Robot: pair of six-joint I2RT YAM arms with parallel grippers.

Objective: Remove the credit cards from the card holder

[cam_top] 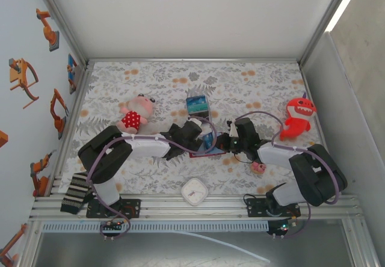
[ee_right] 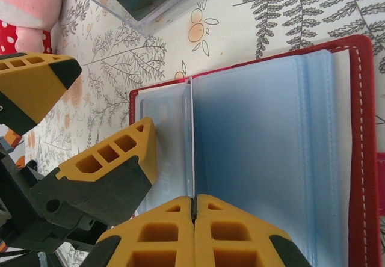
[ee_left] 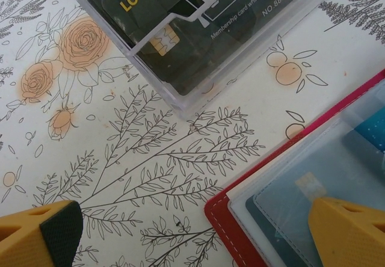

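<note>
Top external: on the floral cloth (cam_top: 252, 80) the card holder (ee_right: 258, 159) lies open mid-table. My left gripper (ee_left: 192, 237) gapes wide over its corner; my right gripper (ee_right: 194, 219) pinches one pocket leaf. A teal credit card (ee_left: 301, 219) sits pocketed.

The card holder (cam_top: 204, 153) lay open and flat near the middle of the desk, somewhat toward the near edge. Its cover (ee_right: 355, 128) was dark red with pale stitching along the border, and its inside was lined with blue-grey, see-through pockets. One thin leaf stood on edge along the centre fold. The credit cards (ee_left: 283, 210) were inside the pockets: a grey-teal card with a small chip, flat at one red corner, and a brighter teal one beyond it in the raised leaf.
</note>
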